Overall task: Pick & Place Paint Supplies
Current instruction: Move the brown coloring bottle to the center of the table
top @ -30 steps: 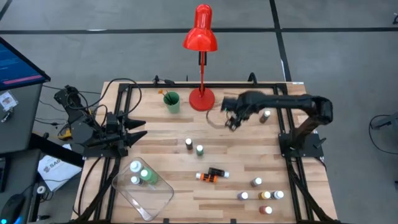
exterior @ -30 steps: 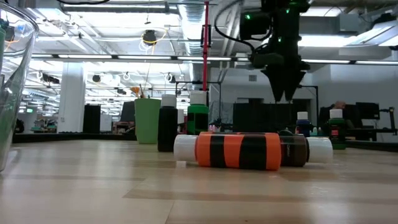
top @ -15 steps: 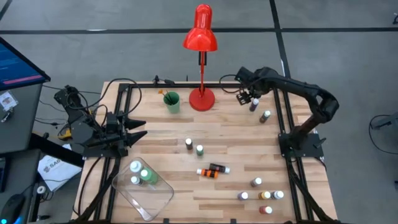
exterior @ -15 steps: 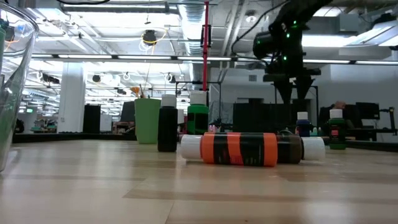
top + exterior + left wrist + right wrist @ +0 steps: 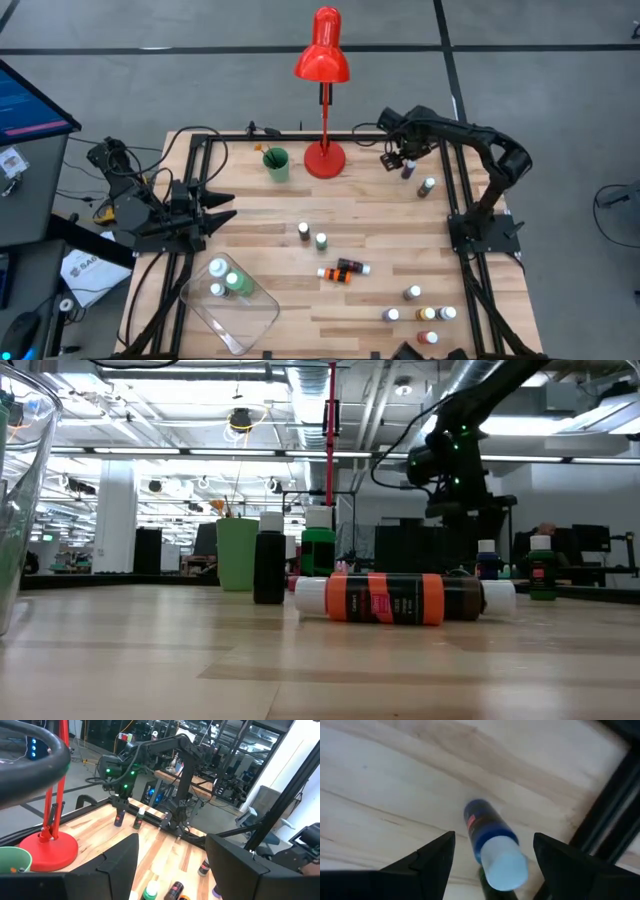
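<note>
Between the spread, empty fingers of the right hand (image 5: pixel 487 870) stands a blue paint bottle (image 5: pixel 492 842).

Eleven small paint bottles (image 5: pixel 321 241) are counted on the table (image 5: pixel 260 210). One red lamp (image 5: pixel 322 55), one green cup (image 5: pixel 276 163), one clear tray (image 5: pixel 250 320) and two robot arms (image 5: pixel 470 135) are seen.

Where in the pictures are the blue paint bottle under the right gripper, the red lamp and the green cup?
blue paint bottle (image 5: pixel 490 836), right wrist view, on its blue body below the white cap.
red lamp (image 5: pixel 322 58), high view, on its red shade.
green cup (image 5: pixel 277 165), high view, on its outer wall.
</note>
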You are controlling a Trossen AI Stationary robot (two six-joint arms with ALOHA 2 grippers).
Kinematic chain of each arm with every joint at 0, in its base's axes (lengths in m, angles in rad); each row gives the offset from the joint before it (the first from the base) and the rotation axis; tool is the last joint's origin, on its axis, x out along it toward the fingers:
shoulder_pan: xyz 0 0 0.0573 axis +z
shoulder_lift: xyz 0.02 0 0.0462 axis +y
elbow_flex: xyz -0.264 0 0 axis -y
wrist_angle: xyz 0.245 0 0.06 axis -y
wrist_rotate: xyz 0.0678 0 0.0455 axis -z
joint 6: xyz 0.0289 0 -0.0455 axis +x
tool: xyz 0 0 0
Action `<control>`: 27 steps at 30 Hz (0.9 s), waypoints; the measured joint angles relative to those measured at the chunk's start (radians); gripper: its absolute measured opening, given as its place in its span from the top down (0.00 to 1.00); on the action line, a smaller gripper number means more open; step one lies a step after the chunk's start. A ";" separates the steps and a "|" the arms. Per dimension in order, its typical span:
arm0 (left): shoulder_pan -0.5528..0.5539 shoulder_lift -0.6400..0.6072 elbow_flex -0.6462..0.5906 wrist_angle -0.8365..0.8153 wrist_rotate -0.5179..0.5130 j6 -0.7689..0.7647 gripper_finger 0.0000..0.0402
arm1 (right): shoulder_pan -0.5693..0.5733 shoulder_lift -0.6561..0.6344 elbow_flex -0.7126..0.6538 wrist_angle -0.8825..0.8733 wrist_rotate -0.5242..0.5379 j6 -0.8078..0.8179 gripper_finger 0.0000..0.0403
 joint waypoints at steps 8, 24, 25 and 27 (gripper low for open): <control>0.000 0.000 0.000 0.000 0.000 0.001 0.45 | -0.008 0.000 -0.079 0.046 -0.043 -0.003 0.36; 0.000 0.000 0.000 0.000 0.000 -0.002 0.45 | 0.009 -0.002 -0.116 0.175 -0.052 -0.010 0.67; 0.000 0.000 0.000 0.000 0.000 -0.004 0.45 | 0.016 -0.002 -0.116 0.173 -0.052 -0.010 0.67; 0.000 0.000 0.000 0.000 0.000 -0.004 0.45 | 0.038 -0.002 -0.116 0.172 -0.055 -0.010 0.67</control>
